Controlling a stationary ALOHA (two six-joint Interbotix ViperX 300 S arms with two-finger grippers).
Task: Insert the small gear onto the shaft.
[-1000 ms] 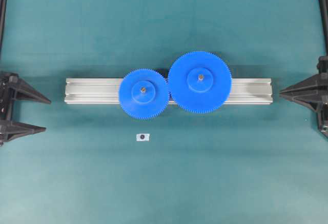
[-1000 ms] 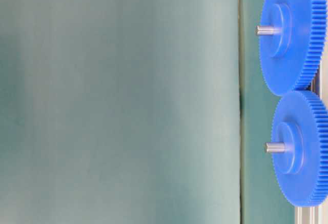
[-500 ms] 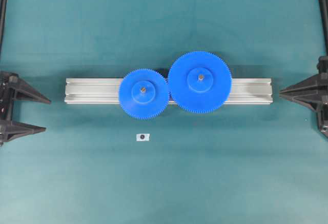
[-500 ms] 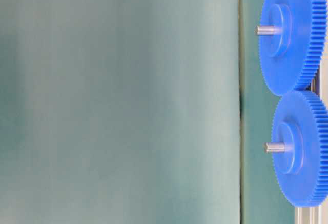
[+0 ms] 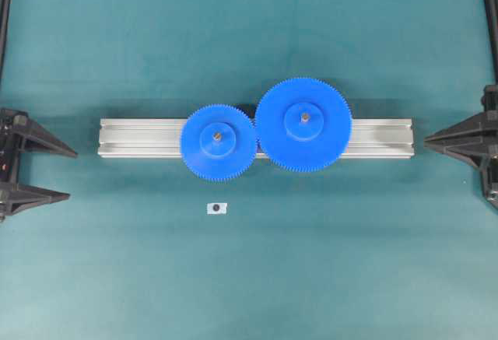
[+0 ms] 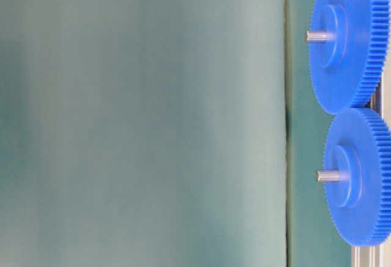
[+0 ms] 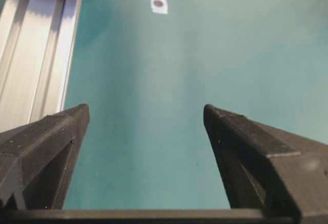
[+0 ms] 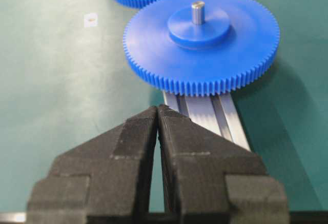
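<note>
I see the small blue toothed plastic gear (image 5: 218,141) seated on its thin grey metal shaft (image 6: 328,176). My left tool (image 5: 71,173) gapes wide, empty. My right tool (image 8: 158,112) is pinched closed on nothing.

The small gear (image 5: 218,140), a blue, finely toothed disc with a raised hub, is lying flat, already seated on the shaft (image 5: 217,134). The shaft's grey tip is poking up through the hub's centre hole.

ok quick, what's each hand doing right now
Left hand: open, holding nothing.
Right hand: closed, holding nothing.
</note>
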